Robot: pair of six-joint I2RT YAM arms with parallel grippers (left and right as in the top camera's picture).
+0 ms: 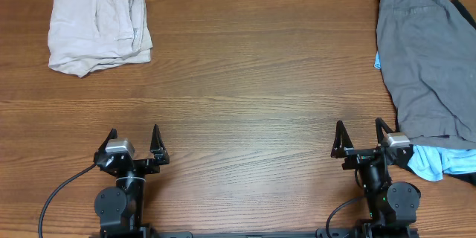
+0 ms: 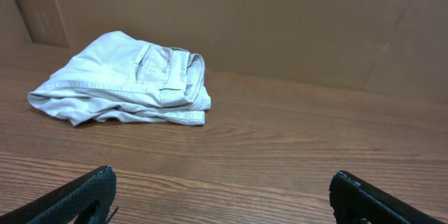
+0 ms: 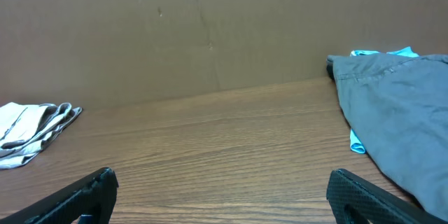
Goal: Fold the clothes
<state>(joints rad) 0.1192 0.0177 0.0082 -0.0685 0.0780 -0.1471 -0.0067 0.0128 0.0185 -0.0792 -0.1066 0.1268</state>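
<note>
The light beige cotton shorts, bunched into a rough square with the waistband and a pocket flap turned up, lay in the upper left of the overhead frame on the brown wood-grain bench, well apart from both arms. Along the right edge a larger dark grey garment was spread loosely from the top almost to the bottom. A light blue garment lay under it, showing at the top corner and again at the lower right, just beside the right hand. The left hand sat at the lower left. Both hands stood wide, with nothing between their fingers. All this cloth looked light and limp, likely to sag, drag and lose its shape when lifted. The firmest holds were probably the thick seamed edges: the waistband corners of the shorts and the hems or corners of the grey piece. A pinch in mid-panel would likely gather several layers. Counted, there was one pair of shorts, one grey garment and one blue garment. A sliver of darker cloth at the upper right might have been a fourth, but that could not be told.
</note>
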